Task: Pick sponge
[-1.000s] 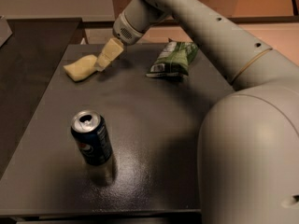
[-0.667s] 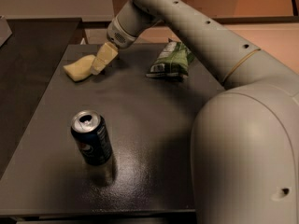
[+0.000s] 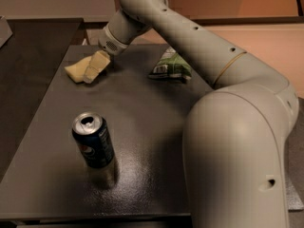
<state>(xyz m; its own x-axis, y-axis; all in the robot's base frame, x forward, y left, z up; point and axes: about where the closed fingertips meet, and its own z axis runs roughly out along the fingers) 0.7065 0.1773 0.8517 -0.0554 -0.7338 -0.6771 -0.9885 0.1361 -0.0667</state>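
One sponge (image 3: 72, 72), one soda can (image 3: 93, 140) and one green bag (image 3: 170, 66) sit on the surface (image 3: 156, 127). The single gripper (image 3: 93, 70) is at the sponge; I cannot tell how its jaws stand.

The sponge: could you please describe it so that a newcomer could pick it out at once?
On the dark table, look to the far left corner, where the robot's gripper reaches down. The sponge lies there at the gripper's tip, behind the soda can and left of the green snack bag. It is the only pale yellow block.
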